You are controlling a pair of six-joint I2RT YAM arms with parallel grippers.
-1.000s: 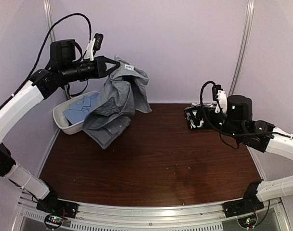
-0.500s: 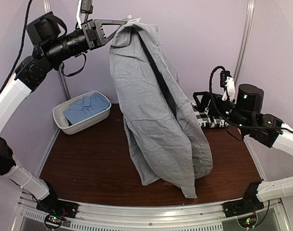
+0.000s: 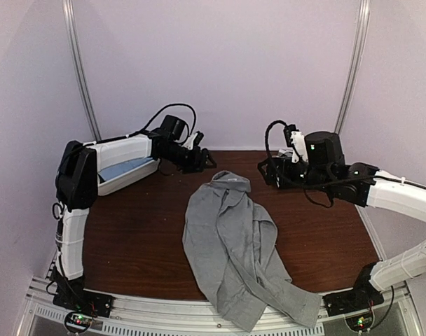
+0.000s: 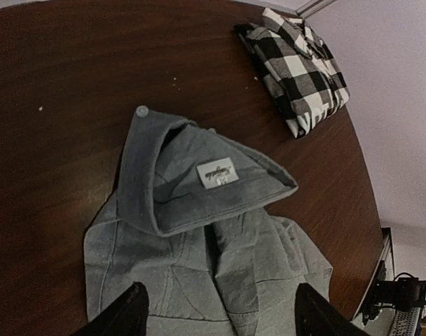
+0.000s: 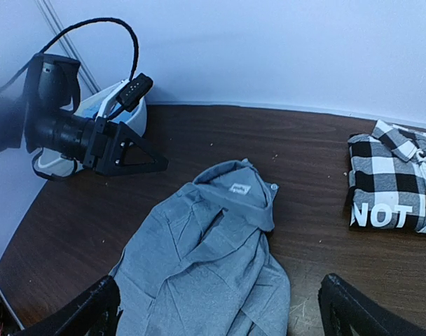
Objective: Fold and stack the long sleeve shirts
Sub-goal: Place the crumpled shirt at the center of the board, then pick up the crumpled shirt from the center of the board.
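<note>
The plain grey collared cloth shirt [image 3: 230, 252] is seen crumpled on the dark wooden counter [image 3: 136, 231]. It is judged limp and light, best pinched at the collar [image 4: 206, 175]. The left end effector [image 4: 218, 311] and right end effector [image 5: 220, 311] are spread, empty.

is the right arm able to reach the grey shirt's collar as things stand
Probably yes: the right gripper hangs open close to the collar of the grey shirt, with nothing lying between them.

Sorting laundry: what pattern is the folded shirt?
Folded shirt: black-and-white checked; left wrist view.
</note>
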